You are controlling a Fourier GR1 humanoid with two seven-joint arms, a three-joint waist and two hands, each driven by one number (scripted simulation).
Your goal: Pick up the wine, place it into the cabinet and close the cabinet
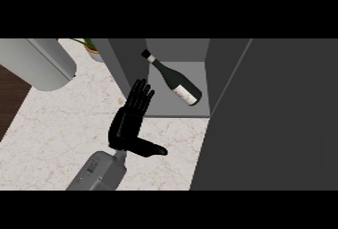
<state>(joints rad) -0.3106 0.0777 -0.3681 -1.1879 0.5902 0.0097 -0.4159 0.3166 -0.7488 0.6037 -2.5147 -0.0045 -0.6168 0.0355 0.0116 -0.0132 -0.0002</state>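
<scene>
wine bottle lies tilted inside open cabinet | left hand flat, fingers straight, holding nothing, at cabinet's left wall | likely glass: rigid, heavy, slick, breakable; grip mid-body, not neck | cabinet door open | right hand unseen

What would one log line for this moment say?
wine bottle: lying inside cabinet | cabinet door: open | left hand: open, outside | right hand: unseen

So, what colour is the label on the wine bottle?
White, on the dark green glass wine bottle lying in the cabinet, in the head view.
</scene>
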